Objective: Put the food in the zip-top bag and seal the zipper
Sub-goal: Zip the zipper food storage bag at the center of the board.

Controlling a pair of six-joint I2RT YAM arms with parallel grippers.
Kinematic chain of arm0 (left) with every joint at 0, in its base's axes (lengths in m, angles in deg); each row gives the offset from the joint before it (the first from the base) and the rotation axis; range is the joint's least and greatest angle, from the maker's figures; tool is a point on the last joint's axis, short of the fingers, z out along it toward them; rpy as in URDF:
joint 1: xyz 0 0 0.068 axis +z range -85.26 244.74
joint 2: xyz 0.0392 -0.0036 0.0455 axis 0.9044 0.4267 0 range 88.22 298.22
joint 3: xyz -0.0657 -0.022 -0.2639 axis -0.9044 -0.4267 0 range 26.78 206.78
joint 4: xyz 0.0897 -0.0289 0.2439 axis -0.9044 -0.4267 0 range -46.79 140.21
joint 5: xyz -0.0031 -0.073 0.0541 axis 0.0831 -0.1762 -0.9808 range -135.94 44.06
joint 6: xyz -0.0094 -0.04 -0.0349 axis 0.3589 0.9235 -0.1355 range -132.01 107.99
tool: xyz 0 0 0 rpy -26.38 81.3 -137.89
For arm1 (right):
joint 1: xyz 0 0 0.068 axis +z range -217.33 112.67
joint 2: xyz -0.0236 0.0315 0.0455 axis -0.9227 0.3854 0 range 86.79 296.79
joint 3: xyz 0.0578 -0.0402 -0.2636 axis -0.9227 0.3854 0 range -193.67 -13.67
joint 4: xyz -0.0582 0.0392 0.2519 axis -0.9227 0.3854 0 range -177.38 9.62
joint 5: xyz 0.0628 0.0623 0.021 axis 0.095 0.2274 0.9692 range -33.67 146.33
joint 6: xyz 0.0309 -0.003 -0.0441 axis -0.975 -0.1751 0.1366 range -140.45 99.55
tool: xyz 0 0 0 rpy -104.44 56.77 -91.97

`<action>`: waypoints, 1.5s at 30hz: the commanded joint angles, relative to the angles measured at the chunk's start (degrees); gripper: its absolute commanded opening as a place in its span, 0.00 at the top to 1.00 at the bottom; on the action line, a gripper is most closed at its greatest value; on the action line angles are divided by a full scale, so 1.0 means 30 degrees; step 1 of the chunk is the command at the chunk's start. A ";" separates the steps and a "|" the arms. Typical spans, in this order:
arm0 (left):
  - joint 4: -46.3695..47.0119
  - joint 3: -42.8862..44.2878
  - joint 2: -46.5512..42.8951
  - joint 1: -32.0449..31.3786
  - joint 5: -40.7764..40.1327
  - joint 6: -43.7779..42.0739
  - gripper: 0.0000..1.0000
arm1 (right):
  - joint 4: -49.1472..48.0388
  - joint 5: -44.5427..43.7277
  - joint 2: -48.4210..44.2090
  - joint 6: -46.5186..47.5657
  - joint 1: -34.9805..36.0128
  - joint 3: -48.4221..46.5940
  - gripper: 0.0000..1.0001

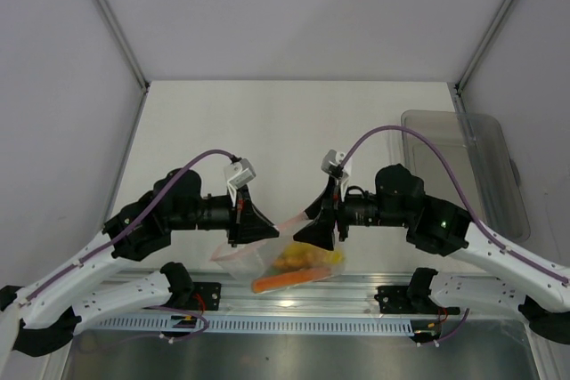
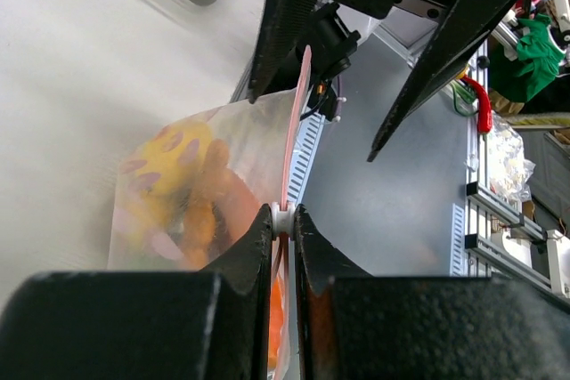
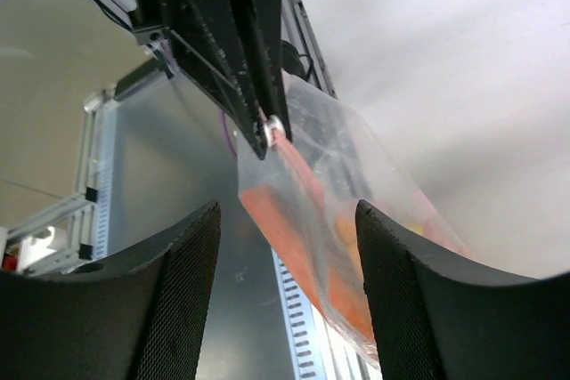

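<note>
Pinching the zipper [image 2: 298,122] between tightly pressed fingers, the left gripper [image 2: 283,218] holds the zip-top bag [image 1: 239,261] at lower centre of the top view, with yellow and orange food [image 1: 305,259] inside. The right gripper [image 3: 287,213] stands spread just beside it. A grey-clear tray [image 1: 481,157] lies at far right.

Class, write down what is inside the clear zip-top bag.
Yellow and orange food shows through the zip-top bag. The piece count is unclear: the film blurs them, and the left end effector, pinching the zipper, covers part of it.
</note>
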State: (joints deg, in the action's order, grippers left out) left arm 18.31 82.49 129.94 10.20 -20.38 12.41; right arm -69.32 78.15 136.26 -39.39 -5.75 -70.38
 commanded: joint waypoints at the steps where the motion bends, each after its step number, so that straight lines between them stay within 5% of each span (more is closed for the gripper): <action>1: -0.0001 0.1090 0.0099 0.0076 0.0678 -0.0525 0.99 | 0.2819 0.0167 0.1113 0.2237 -0.0107 -0.2421 0.35; 15: 0.0057 0.0856 0.0128 0.0076 0.1177 -0.0407 1.00 | 0.7072 0.3416 0.5625 0.7217 -0.1338 -0.6877 0.41; 27: 0.0204 0.0622 0.0187 0.0076 0.1235 -0.0349 0.99 | 0.8421 0.7429 0.6653 0.8569 -0.1514 -0.8606 0.53; 38: 0.0321 0.0622 0.0245 0.0076 0.1265 -0.0261 1.00 | 0.8685 0.7696 0.7766 0.8744 -0.1455 -0.9104 0.56; 45: 0.0350 0.0563 0.0216 0.0076 0.1265 -0.0232 0.99 | 0.8801 0.7725 0.8088 0.8803 -0.1455 -0.9281 0.73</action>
State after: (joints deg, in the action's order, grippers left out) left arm 17.52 83.27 130.66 10.20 -17.67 11.91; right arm -43.16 100.21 160.22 -14.12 -10.08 -95.67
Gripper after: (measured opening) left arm 0.112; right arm 0.283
